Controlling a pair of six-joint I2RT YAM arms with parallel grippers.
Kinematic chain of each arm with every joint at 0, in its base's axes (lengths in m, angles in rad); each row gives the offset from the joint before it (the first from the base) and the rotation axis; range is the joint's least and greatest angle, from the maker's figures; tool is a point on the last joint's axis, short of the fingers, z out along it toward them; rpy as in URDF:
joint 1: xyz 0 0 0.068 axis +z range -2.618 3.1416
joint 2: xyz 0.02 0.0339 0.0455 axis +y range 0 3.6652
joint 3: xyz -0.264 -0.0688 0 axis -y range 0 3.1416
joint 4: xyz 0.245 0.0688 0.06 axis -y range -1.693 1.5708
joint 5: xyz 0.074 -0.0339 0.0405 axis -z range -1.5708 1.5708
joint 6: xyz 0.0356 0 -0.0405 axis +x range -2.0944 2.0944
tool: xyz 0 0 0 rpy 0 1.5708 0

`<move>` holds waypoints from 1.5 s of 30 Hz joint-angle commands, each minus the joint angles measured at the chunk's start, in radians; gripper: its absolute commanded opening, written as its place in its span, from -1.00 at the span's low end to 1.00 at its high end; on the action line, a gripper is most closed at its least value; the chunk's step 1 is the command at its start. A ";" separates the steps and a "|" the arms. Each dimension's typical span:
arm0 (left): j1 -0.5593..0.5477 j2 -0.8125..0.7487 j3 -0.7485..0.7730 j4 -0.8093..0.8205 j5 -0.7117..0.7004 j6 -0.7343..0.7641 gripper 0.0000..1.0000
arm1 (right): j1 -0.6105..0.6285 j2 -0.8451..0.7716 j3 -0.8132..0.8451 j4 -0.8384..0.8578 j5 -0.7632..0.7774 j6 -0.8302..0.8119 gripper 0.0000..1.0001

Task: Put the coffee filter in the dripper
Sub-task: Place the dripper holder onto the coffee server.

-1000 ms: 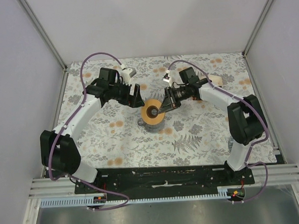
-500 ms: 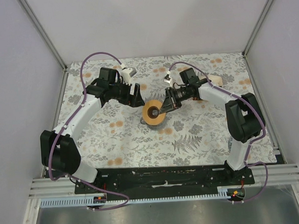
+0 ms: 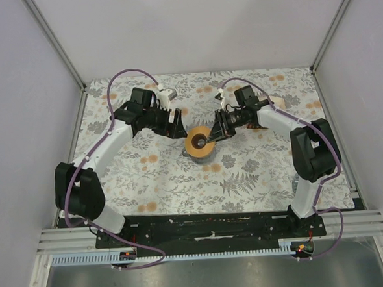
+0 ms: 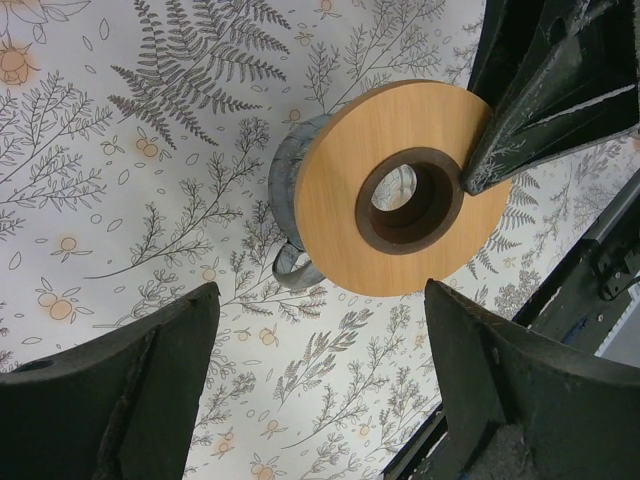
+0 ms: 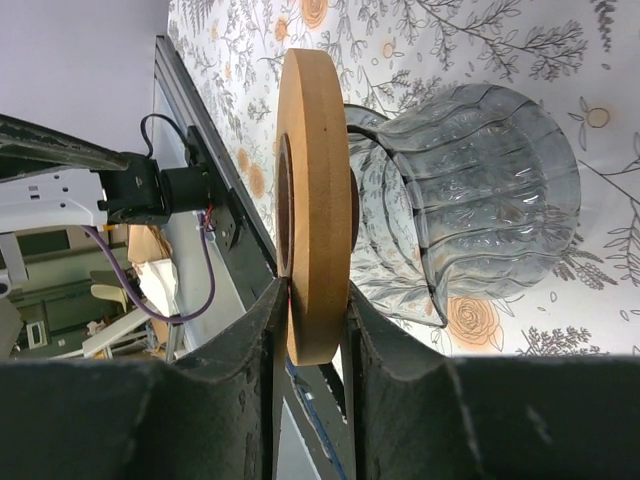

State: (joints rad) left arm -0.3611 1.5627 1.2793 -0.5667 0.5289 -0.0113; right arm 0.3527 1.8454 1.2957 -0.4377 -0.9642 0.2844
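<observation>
While the right pincer point(image 5: 312, 300) is closed on the edge of a flat wooden ring point(image 5: 315, 200), one finger pressing each face, the ring stands tilted up on its side near the middle of the flowered worktop point(image 3: 245, 173). Against the ring's far face sits the dripper point(image 5: 480, 210), a ribbed, dark, see-through cone with its narrow end at the ring and its wide mouth turned away from the camera on that wrist. From above, the ring point(image 3: 200, 140) faces up and toward the left arm, with the dripper point(image 3: 192, 155) showing as a grey edge beneath it; whether the dripper touches the cloth cannot be told. The right pincer point(image 3: 212, 137) meets the ring from the right. The left pincer point(image 3: 176, 128) hangs just beside the ring on the other side, its fingers spread wide and holding nothing. Its own camera looks past those fingers point(image 4: 150, 380) at the ring point(image 4: 340, 220), the dark hole in its middle, and the dripper's small handle point(image 4: 290, 270).
</observation>
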 commanded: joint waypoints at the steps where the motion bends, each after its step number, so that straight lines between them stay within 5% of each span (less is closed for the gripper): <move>1: -0.009 0.005 -0.009 0.042 0.022 -0.024 0.77 | -0.021 -0.038 -0.004 0.037 0.036 0.036 -0.33; 4: -0.018 0.016 -0.018 0.044 0.022 -0.029 0.77 | -0.023 -0.034 -0.006 0.039 0.054 0.042 -0.10; 18: -0.026 0.016 -0.020 0.044 0.019 -0.019 0.76 | -0.031 -0.104 0.005 -0.036 0.245 0.007 0.03; 28: -0.027 0.016 -0.009 0.048 0.002 -0.004 0.77 | -0.031 -0.271 0.039 -0.219 0.571 -0.077 0.14; 35: -0.047 0.106 -0.005 0.068 -0.035 -0.015 0.09 | -0.031 -0.416 -0.047 -0.263 0.723 -0.106 0.34; 45: -0.045 0.073 0.029 0.105 -0.178 0.040 -0.05 | -0.035 -0.540 -0.137 -0.288 0.820 -0.117 0.47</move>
State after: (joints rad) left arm -0.4072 1.6897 1.2713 -0.5152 0.4156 -0.0174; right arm 0.3229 1.3743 1.1828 -0.7101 -0.2176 0.1791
